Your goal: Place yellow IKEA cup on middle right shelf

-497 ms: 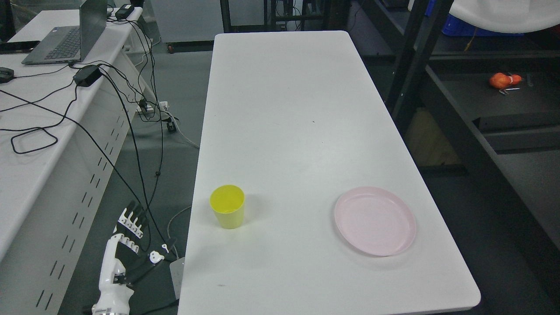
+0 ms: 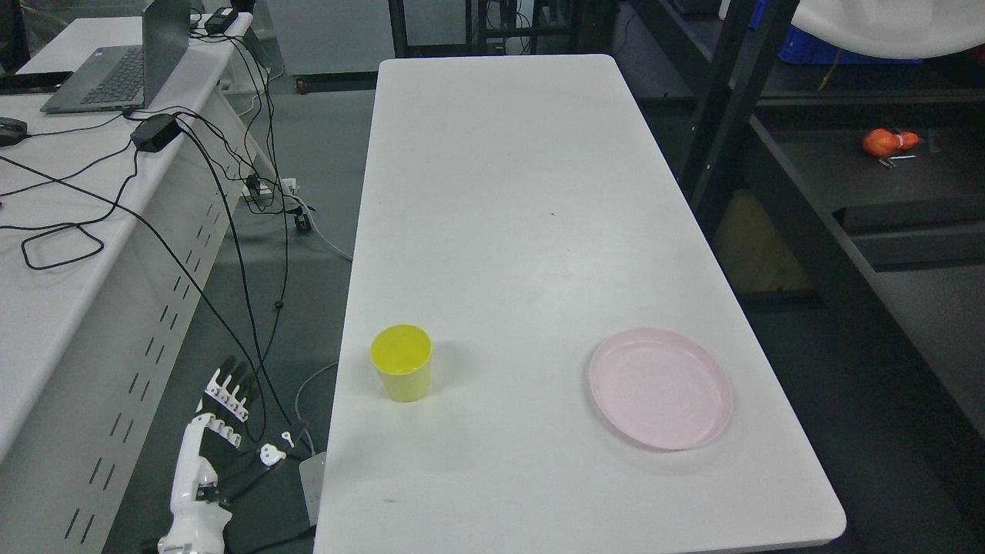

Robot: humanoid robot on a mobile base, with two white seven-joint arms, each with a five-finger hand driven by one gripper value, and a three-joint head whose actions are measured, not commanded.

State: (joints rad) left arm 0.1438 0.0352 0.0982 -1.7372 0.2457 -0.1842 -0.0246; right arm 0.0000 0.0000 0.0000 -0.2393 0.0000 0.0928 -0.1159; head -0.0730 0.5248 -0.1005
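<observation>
A yellow cup [image 2: 401,362] stands upright and empty on the white table [image 2: 508,200], near its left edge towards the front. My left hand [image 2: 223,431] hangs below table level at the lower left, beside the table edge, fingers spread and holding nothing. It is well apart from the cup, lower and to the left. The dark shelf unit [image 2: 869,177] stands to the right of the table. My right arm does not show.
A pink plate [image 2: 660,388] lies on the table's front right. An orange object [image 2: 887,142] lies on a shelf board at the right. A white desk [image 2: 54,208] with a laptop [image 2: 115,65] and black cables [image 2: 231,231] stands at the left.
My left hand has dropped slightly and edged left. The cup and plate have not moved.
</observation>
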